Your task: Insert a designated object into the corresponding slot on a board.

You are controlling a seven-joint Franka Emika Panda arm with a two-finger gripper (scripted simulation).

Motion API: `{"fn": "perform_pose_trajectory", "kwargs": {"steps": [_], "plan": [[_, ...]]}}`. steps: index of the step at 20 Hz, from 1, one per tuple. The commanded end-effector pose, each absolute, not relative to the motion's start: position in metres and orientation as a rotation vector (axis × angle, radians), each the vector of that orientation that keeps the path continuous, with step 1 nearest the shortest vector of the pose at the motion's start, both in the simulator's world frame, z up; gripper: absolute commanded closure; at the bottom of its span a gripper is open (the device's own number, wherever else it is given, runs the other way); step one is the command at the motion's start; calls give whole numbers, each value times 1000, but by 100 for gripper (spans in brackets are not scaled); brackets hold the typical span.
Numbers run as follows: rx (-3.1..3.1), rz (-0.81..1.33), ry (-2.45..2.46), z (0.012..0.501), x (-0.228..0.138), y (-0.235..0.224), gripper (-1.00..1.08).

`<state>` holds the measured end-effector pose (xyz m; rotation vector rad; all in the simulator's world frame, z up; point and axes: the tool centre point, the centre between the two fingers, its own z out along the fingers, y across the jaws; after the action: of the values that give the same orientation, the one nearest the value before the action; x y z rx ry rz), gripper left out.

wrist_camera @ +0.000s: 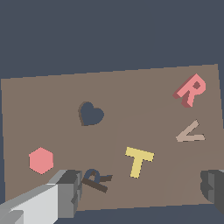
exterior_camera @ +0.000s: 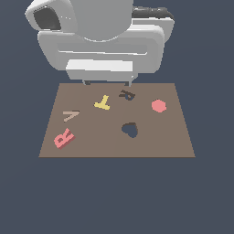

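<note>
Claw [wrist_camera: 138,192] hangs spread and empty above the board [exterior_camera: 173,137]; pink R [exterior_camera: 64,137] lies at eight o'clock, its slot [exterior_camera: 127,95] at twelve, unfilled.

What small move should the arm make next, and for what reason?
Probably move the open gripper across the board toward the pink R. It holds nothing, the R lies free near the board's corner, and the R slot is empty.

Sim render, no real room: flat brown board [exterior_camera: 114,146] floated in featureless dark blue-grey void, shading untextured.
</note>
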<state>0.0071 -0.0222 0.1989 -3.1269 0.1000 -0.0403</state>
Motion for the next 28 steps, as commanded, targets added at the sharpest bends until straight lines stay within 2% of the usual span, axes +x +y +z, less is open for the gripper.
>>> {"fn": "perform_pose_trajectory", "kwargs": {"steps": [1,15,28], "plan": [[-3127,-40,100,199,7,-22,-92],[-3113,-33,357,167,35,-47,-92],[-2986,-12,972,89,82,-125,-92]]}}
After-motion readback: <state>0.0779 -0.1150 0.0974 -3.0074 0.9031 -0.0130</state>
